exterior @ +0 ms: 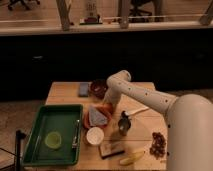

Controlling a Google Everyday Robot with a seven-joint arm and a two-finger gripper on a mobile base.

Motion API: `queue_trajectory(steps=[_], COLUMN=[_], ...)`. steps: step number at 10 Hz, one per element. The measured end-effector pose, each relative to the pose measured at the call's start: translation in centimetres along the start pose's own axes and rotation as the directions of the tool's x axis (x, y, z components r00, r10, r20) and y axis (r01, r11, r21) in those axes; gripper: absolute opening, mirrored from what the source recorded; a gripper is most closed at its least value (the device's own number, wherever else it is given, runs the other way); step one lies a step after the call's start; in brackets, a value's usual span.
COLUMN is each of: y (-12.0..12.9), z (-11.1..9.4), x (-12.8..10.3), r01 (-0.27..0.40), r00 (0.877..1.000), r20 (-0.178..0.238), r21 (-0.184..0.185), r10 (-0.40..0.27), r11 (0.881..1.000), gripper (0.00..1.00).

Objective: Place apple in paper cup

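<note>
The white paper cup [95, 135] stands upright on the wooden table [65, 94], just right of the green tray. My gripper [107, 108] hangs down from the white arm [131, 90] at the far right edge of the flat orange plate [90, 119], a short way behind the cup. An orange-red patch shows at the gripper's tip; I cannot tell whether it is the apple or the plate's rim. No apple shows clearly elsewhere.
A green tray [36, 145] at the left holds a green disc and a utensil. A grey-blue item lies on the plate. A metal cup [124, 125], dark brown bowl [98, 88], banana [131, 158], dark block [111, 149], brown cluster [159, 144] and blue item [83, 89] crowd the table.
</note>
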Motion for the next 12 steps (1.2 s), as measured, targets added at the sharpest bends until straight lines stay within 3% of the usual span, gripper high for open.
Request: queue_trajectory(steps=[2,3,7,12], y=[0.4,0.2,-0.4,-1.5], z=[-1.0,-2.4,-8.5,-12.3], x=[0.2,0.1,-0.8,-3.4], r01=[-0.008,-0.006,0.023,0.094], r00=[1.0,1.0,0.992,0.977], r20=[-0.011,-0.031,-0.123,-0.197], r21=[0.015,0.028,0.049,0.03], r10=[0.008,0.007,-0.017,-0.086], r11=[1.0,1.0,0.999,0.995], gripper=[0.04,0.0,0.0,0.0])
